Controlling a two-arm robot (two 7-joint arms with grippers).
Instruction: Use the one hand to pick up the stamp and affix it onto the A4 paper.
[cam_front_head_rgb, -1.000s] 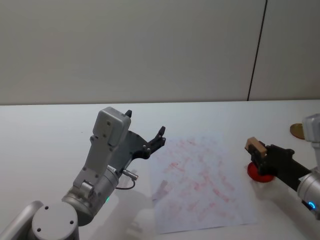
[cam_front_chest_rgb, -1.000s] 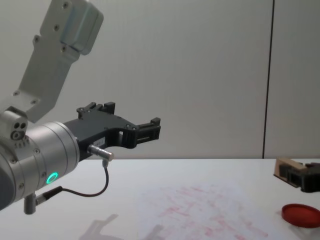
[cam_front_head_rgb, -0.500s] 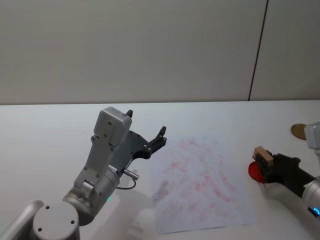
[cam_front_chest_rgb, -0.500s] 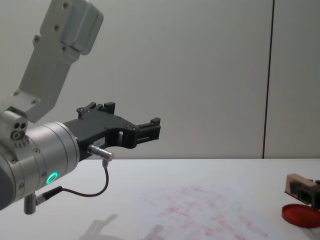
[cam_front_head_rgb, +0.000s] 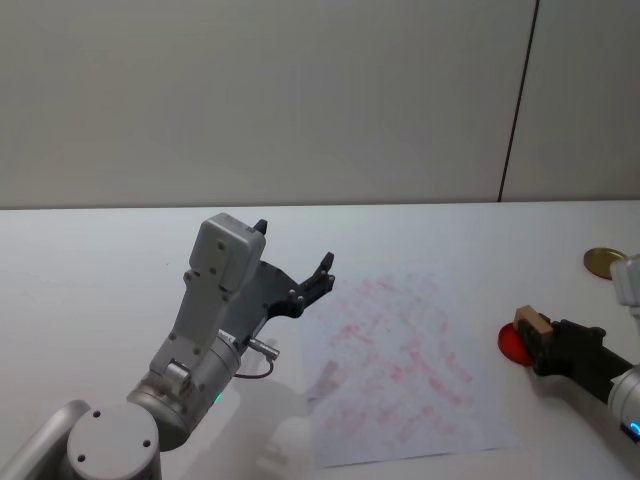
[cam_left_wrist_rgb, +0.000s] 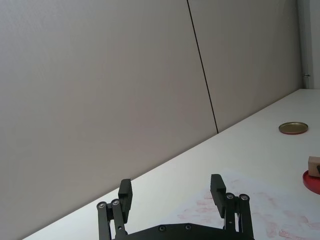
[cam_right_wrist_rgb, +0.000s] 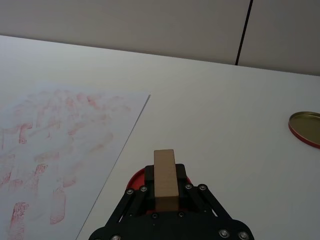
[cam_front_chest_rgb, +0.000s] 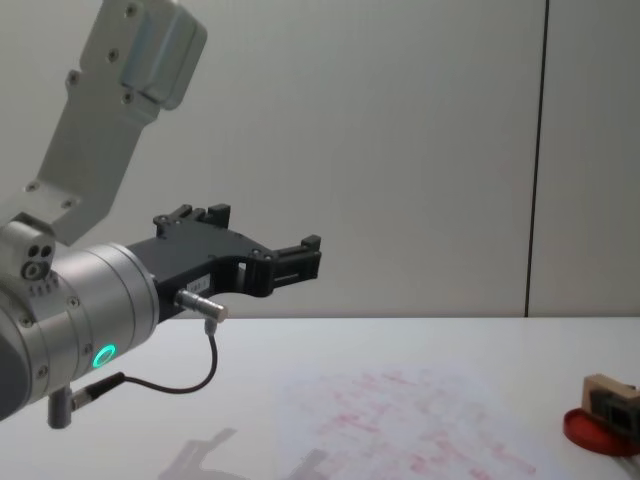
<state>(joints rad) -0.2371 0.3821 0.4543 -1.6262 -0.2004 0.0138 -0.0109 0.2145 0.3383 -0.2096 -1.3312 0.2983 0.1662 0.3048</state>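
Right hand (cam_front_head_rgb: 543, 340) clamped on smooth tan wooden stamp (cam_front_head_rgb: 531, 324) over round red ink pad (cam_front_head_rgb: 512, 342) | left gripper (cam_front_head_rgb: 300, 283) raised, fingers spread | A4 paper (cam_front_head_rgb: 400, 365) flat, red-smudged

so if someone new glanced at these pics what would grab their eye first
Probably the big silver left arm, its open left gripper raised beside the A4 paper, a white sheet covered in faint red marks at the table's middle. Next, on the right, the right gripper holding the tan wooden stamp over the red ink pad.
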